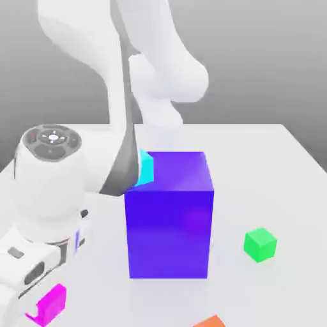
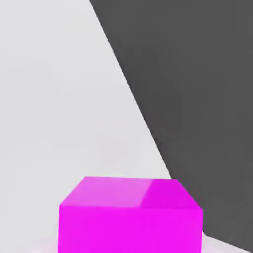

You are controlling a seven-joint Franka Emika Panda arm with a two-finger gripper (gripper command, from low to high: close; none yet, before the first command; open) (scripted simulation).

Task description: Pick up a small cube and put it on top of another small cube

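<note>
1. Exterior view: A bright magenta cube [image 1: 52, 305], flat-sided and vivid against the pale bench [image 1: 255, 191], sits in the grip of the claw [image 1: 42, 309] in the lower corner at the exterior view's left. The claw is closed on it.
2. Exterior view: Part of the magenta cube is masked by the white hand, leaving a ragged outline along its lower edge. The claw's tips are hard to make out there, white against the pale bench.
3. Exterior view: The bright green cube [image 1: 260, 244] rests alone on the bench toward the exterior view's right, well apart from the magenta one, its top and two sides in full sight.
4. Exterior view: Between them stands a large blue-purple block [image 1: 168, 223]. The white arm [image 1: 105, 156] partly hides a cyan cube [image 1: 146, 169], while an orange object [image 1: 211, 322] is cut off by the frame's lower edge.
5. Hand view: The magenta cube looms close, its top split into a lighter and a darker shade, its near face cropped by the frame. Pale slivers beside it are too slight to name. Beyond lie a light surface and a dark grey expanse, divided by a slanting edge.
</note>
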